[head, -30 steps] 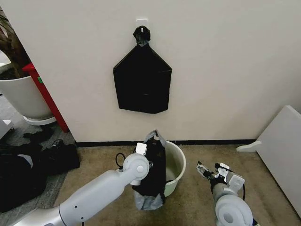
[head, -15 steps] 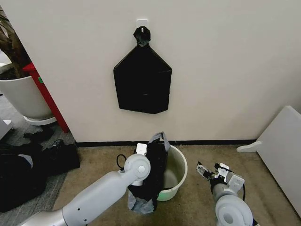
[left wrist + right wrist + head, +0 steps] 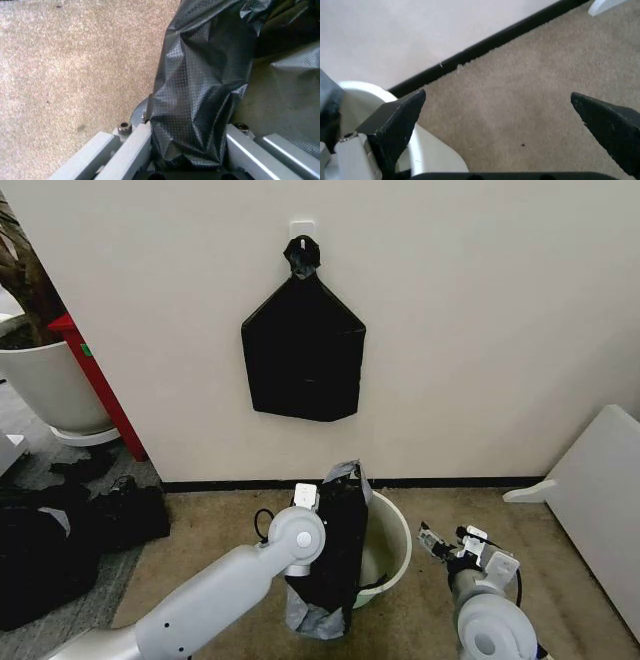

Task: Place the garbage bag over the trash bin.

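The garbage bag (image 3: 335, 545) is a crinkly black bag that hangs over the near left rim of the trash bin (image 3: 392, 538), its top bunched up above the rim. The small white trash bin stands on the carpet close to the wall. My left arm reaches in from the lower left, and in the left wrist view my left gripper (image 3: 190, 131) is shut on a fold of the garbage bag (image 3: 205, 75). My right gripper (image 3: 433, 542) sits just right of the bin, open and holding nothing. In the right wrist view my right gripper (image 3: 497, 95) has its fingers wide apart, with the bin's rim (image 3: 367, 88) beside one of them.
A flat black bundle of bags (image 3: 303, 360) hangs from a wall hook above the bin. At the left are a large white plant pot (image 3: 50, 385), a red post (image 3: 100, 385) and dark clutter (image 3: 60, 530) on the floor. A white board (image 3: 600, 490) leans at the right.
My left gripper has moved a little to the right and closed on the bag. The bin has shifted right with it. The right arm has not moved.
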